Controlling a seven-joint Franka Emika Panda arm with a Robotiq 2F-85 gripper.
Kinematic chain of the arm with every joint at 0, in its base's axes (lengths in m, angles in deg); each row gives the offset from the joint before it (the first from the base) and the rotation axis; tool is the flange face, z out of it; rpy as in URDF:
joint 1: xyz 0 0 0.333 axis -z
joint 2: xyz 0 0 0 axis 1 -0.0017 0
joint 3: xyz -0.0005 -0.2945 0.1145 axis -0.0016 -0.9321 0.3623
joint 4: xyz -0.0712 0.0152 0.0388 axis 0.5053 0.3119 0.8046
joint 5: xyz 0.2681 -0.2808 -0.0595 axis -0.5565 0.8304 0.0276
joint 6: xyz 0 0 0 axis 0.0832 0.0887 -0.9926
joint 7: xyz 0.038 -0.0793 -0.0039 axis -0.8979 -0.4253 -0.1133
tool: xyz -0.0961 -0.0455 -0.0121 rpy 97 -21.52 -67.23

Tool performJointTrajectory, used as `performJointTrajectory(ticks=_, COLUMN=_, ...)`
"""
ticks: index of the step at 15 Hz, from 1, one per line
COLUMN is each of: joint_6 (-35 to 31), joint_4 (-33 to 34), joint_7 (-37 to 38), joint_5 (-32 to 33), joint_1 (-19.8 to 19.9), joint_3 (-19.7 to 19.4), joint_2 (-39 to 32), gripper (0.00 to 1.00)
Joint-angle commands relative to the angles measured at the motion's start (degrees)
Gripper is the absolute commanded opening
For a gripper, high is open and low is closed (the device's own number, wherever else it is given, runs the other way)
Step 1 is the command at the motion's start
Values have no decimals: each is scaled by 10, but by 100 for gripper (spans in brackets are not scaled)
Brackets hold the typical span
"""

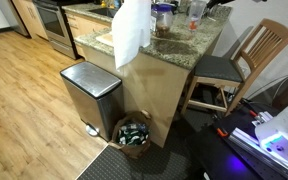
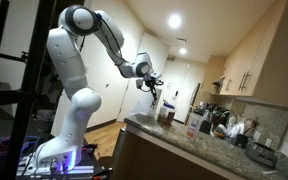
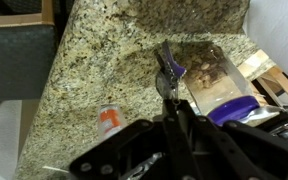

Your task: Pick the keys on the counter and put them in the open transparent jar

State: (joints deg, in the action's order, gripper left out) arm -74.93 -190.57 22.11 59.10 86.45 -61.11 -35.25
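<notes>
keys (image 3: 165,70) hang pinched in the gripper (image 3: 171,98) above the counter (image 3: 94,70), just beside the open transparent jar (image 3: 216,85), probably held high to clear its rim.

Wood floor (image 1: 24,70), granite counter (image 3: 104,60), wooden chair (image 1: 254,55)

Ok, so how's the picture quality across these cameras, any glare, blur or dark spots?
In an exterior view the ceiling light blows out while all else is dim; in an exterior view the wooden floor is evenly lit, with purple glow at the edge; in the wrist view the pincer is dark and soft, the counter sharper.
</notes>
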Motion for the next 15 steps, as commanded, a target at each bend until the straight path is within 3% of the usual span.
performJointTrajectory(ticks=1, joint_6=-1, joint_4=1, joint_7=-37, joint_5=-46, joint_1=40, joint_3=45, joint_2=-8, gripper=0)
performJointTrajectory(ticks=3, joint_6=-13, joint_4=36, joint_7=-16, joint_5=-75, joint_1=69, joint_3=55, joint_2=-32, gripper=0)
performJointTrajectory(ticks=5, joint_6=-8, joint_4=91, joint_7=15, joint_5=-95, joint_1=121, joint_3=68, joint_2=-59, gripper=0)
performJointTrajectory(ticks=9, joint_6=24, joint_4=235, joint_7=104, joint_5=-75, joint_1=200, joint_3=75, joint_2=-147, gripper=0)
performJointTrajectory(ticks=10, joint_6=15, joint_4=252, joint_7=125, joint_5=-93, joint_1=210, joint_3=88, joint_2=-158, gripper=0)
performJointTrajectory(ticks=11, joint_6=3, joint_4=190, joint_7=78, joint_5=-88, joint_1=186, joint_3=64, joint_2=-107, gripper=1)
performJointTrajectory(ticks=15, joint_6=8, joint_4=243, joint_7=122, joint_5=-74, joint_1=191, joint_3=72, joint_2=-163, gripper=0)
